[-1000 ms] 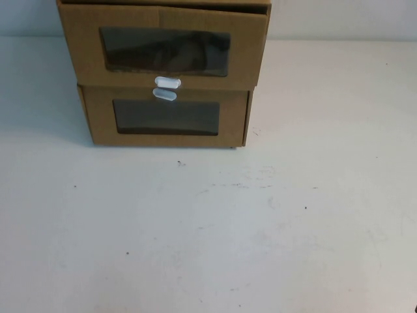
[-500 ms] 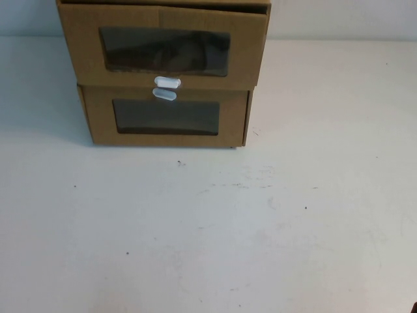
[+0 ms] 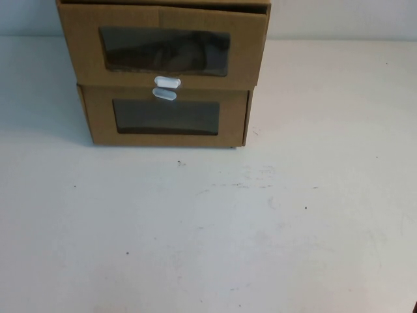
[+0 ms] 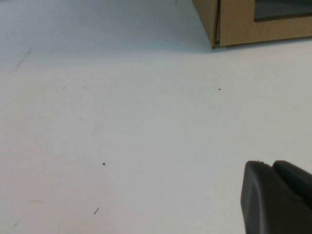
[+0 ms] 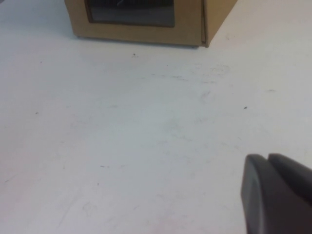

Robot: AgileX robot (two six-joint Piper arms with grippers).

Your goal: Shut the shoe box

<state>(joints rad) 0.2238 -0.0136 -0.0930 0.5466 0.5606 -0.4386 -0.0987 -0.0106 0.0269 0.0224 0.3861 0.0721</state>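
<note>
The shoe box (image 3: 163, 45) is the upper of two stacked brown cardboard boxes at the table's far left-centre. Its front has a wide clear window and a small white tab (image 3: 167, 81) at the bottom edge. That front stands forward of the box beneath, with a dark gap along its top. My left gripper (image 4: 270, 165) hovers over bare table well short of the boxes, fingers pressed together and holding nothing. My right gripper (image 5: 267, 157) is likewise shut and empty, well above the table in front of the boxes. Neither gripper shows in the high view.
The lower cardboard box (image 3: 166, 120) carries its white tab (image 3: 164, 94) at its front's top edge; its corner appears in the left wrist view (image 4: 243, 24) and its front in the right wrist view (image 5: 141, 29). The white table (image 3: 215, 228) spreads in front of the boxes.
</note>
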